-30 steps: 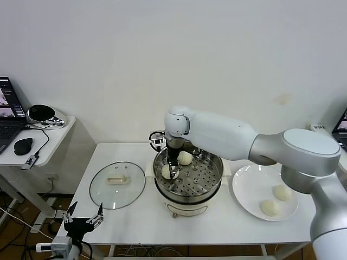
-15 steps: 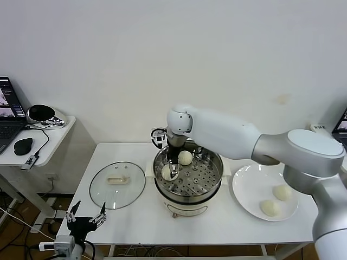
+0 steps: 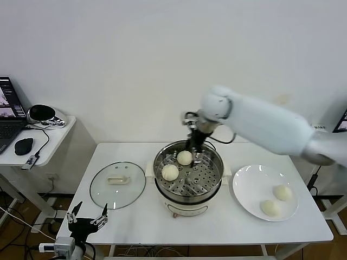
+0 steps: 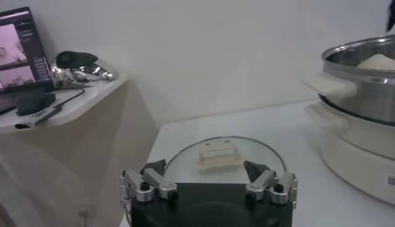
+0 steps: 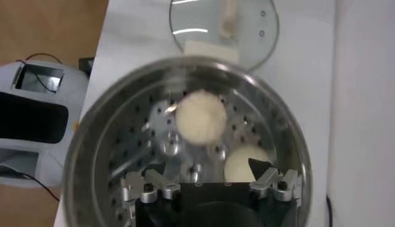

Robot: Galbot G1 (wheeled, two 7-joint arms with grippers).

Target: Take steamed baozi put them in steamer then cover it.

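Table layout: steamer at centre, cover to its left, plate to its right.

Two baozi lay in the steamer on its left side, one nearer, one farther. Two more baozi lay on the right part of the plate, close together. The cover lay flat on the table, apart from the steamer. The right gripper hung over the steamer's far rim, jaws parted. The left gripper sat at the table's near left edge, jaws apart, near the cover. A side table stood farther left.

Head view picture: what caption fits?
Two baozi in the steamer, right gripper empty above, two more on the plate.
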